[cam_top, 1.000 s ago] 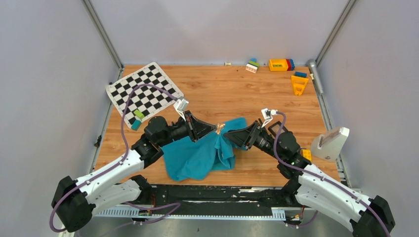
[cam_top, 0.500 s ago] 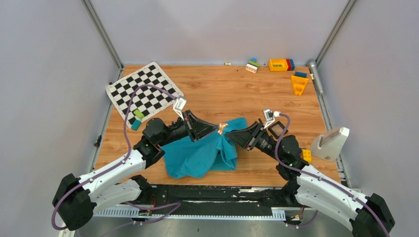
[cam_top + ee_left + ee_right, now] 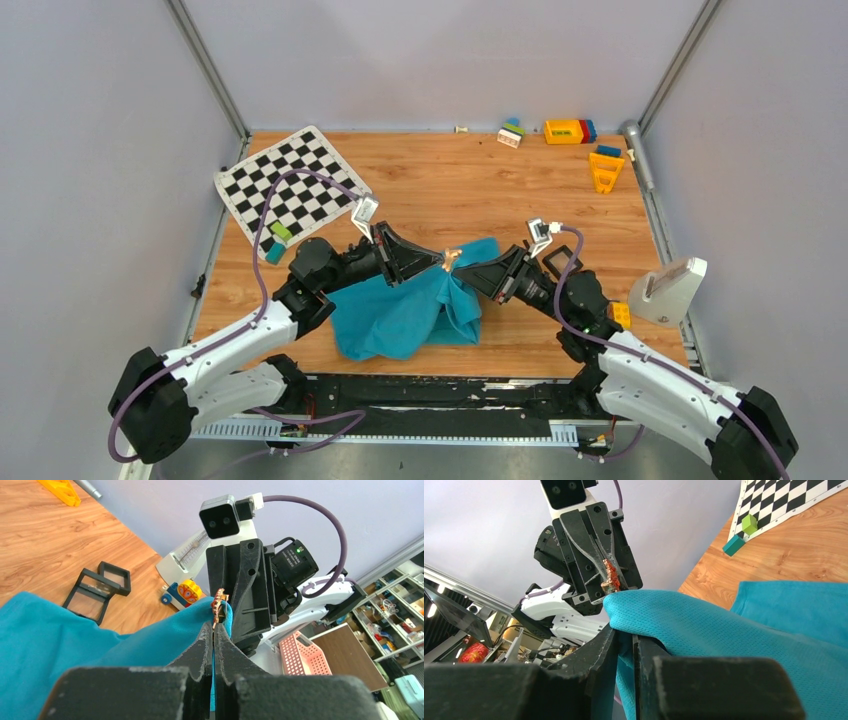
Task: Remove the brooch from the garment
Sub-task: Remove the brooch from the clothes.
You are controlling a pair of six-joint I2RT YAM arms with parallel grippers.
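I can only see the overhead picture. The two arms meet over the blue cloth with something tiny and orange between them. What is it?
Observer: The right wrist camera shows a coppery brooch pinched between the left jaws.
Operator: What's the other arm doing?
Observer: Its camera shows the right jaws shut on a fold of the teal garment, close to the brooch.
Operator: Is it off yet?
Observer: Can't tell; in the left wrist view it touches the cloth's raised edge.

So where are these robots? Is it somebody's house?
Probably not a house, more likely a robot lab. The wooden table is boxed in by plain grey walls, a checkered mat lies on it, and crowded shelves show in the background.
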